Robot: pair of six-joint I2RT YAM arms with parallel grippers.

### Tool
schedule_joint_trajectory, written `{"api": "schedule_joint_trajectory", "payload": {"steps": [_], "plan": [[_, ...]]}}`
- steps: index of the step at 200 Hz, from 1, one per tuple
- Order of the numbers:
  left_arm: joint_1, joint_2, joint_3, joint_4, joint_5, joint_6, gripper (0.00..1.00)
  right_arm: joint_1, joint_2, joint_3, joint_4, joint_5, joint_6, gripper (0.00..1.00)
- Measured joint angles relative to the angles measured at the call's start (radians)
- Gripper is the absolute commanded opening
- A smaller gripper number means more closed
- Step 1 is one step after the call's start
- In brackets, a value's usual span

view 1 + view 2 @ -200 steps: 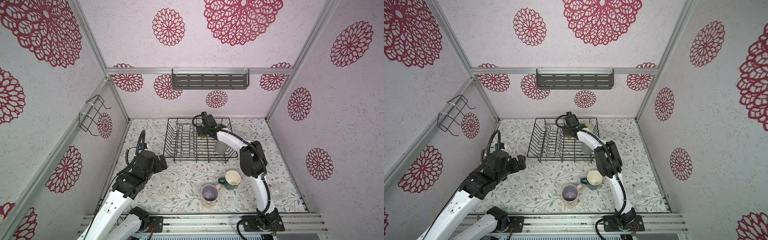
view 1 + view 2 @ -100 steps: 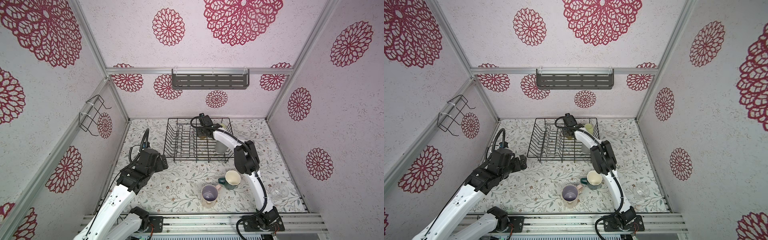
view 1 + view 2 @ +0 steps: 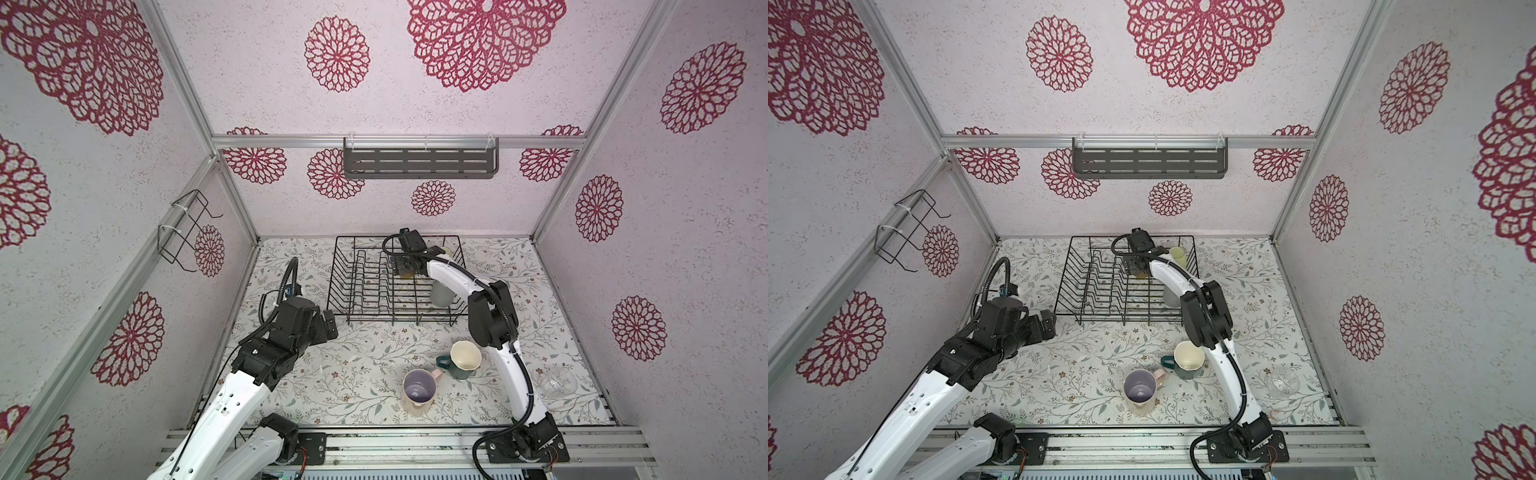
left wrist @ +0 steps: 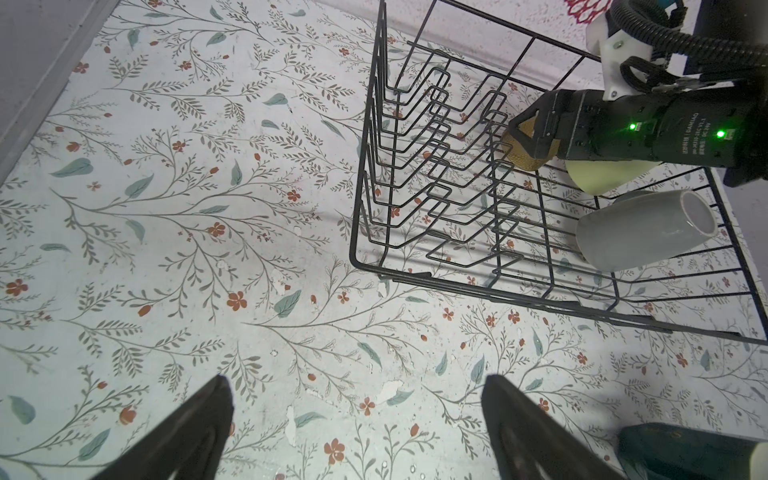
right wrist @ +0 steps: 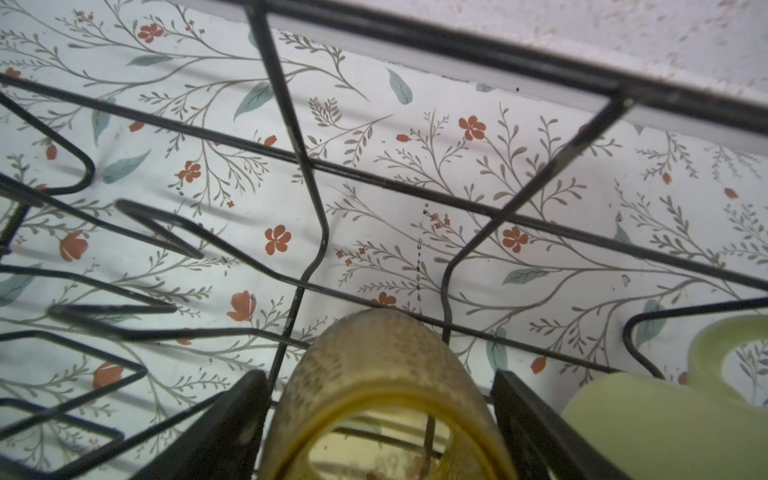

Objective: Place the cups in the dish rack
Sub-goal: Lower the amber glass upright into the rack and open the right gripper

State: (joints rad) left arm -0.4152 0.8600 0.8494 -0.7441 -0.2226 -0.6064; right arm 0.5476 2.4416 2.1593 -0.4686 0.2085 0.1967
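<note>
Rack [image 3: 361,237] far side | right pincer [image 5: 376,374] spread astride amber glass [image 5: 384,353] | left pincer [image 4: 355,380] spread over floral mat [image 4: 166,249]

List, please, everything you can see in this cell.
dish rack: one, black wire, table back
amber glass: one, amber, inside rack
lime-yellow cup: one, lime-yellow, rack's far right corner
grey tumbler: one, grey, rack's near right
pink mug: one, pearly pink, table front
teal mug: one, dark teal, beside pink mug
clear glass: one, clear, table front right
wire bracket: one, black, left wall
slotted shelf: one, grey, back wall
table: one, floral, cell floor
left gripper: one, black, open left of rack
right gripper: one, black, open around amber glass
</note>
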Motion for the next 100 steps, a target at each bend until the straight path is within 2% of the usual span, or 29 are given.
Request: {"api": "schedule_joint_trajectory", "payload": {"steps": [27, 48, 73, 100], "plan": [[0.001, -0.018, 0.0, 0.008, 0.048, -0.007, 0.97, 0.0, -0.081, -0.089, -0.002, -0.019, 0.013, 0.88], [0.001, -0.029, 0.0, 0.036, 0.142, -0.008, 0.97, 0.001, -0.194, -0.182, 0.0, -0.033, 0.018, 0.91], [-0.016, -0.01, 0.0, 0.105, 0.279, -0.006, 0.98, 0.002, -0.385, -0.334, 0.052, -0.037, 0.025, 0.96], [-0.095, 0.071, 0.007, 0.144, 0.334, 0.009, 1.0, 0.003, -0.622, -0.557, 0.149, -0.017, 0.024, 0.99]]}}
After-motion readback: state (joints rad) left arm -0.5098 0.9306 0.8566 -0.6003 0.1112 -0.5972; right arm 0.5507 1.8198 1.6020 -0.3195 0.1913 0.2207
